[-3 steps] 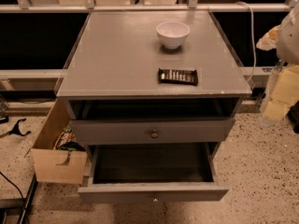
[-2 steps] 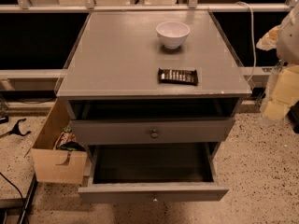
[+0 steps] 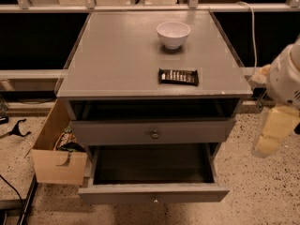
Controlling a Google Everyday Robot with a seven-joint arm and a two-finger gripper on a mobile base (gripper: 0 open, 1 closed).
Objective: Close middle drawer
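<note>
The middle drawer (image 3: 153,192) is pulled far out of the grey cabinet (image 3: 117,55). Its dark inside (image 3: 152,163) shows, and a small knob (image 3: 155,200) sits at the centre of its flat front. Above it is the top drawer front (image 3: 117,132) with its knob (image 3: 154,135) and a dark gap over it. The lowest drawer is hidden beneath the open one. My gripper (image 3: 268,142), cream-coloured on a white arm (image 3: 290,78), hangs to the right of the cabinet at a height above the cabinet top, apart from every drawer.
A white bowl (image 3: 173,33) and a dark snack bar (image 3: 178,77) lie on the cabinet top. An open cardboard box (image 3: 58,165) stands against the cabinet's left side. A white cable (image 3: 253,36) runs down at the back right. The floor is speckled.
My arm and gripper have moved down and slightly left beside the cabinet. The drawers and the things on top have not moved.
</note>
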